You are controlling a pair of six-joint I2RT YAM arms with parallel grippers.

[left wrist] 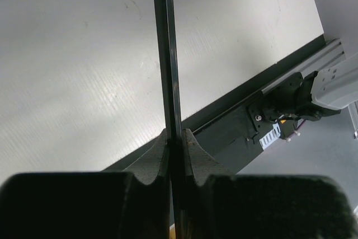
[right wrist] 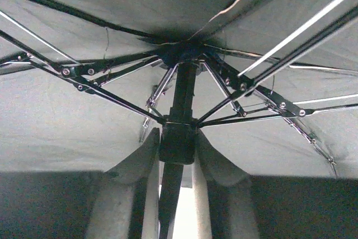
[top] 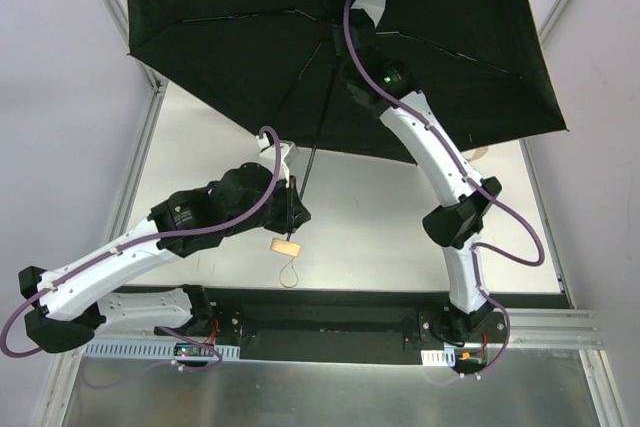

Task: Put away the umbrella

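The umbrella point(top: 250, 37) is open, its black lining facing the top camera and a tan edge at the top right. Its thin dark shaft point(top: 318, 132) runs down to a pale knob handle point(top: 285, 245) with a loop strap. My left gripper point(top: 295, 209) is shut on the lower shaft point(left wrist: 168, 71), just above the handle. My right gripper point(top: 345, 42) reaches under the canopy and is shut on the black runner point(right wrist: 178, 143) on the shaft, just below the hub where the metal ribs point(right wrist: 106, 90) meet.
The white table point(top: 400, 237) lies under the umbrella, with a black rail point(top: 330, 317) along its near edge. Aluminium frame posts point(top: 150, 137) stand on both sides. The canopy spreads past the table's far edge and both sides.
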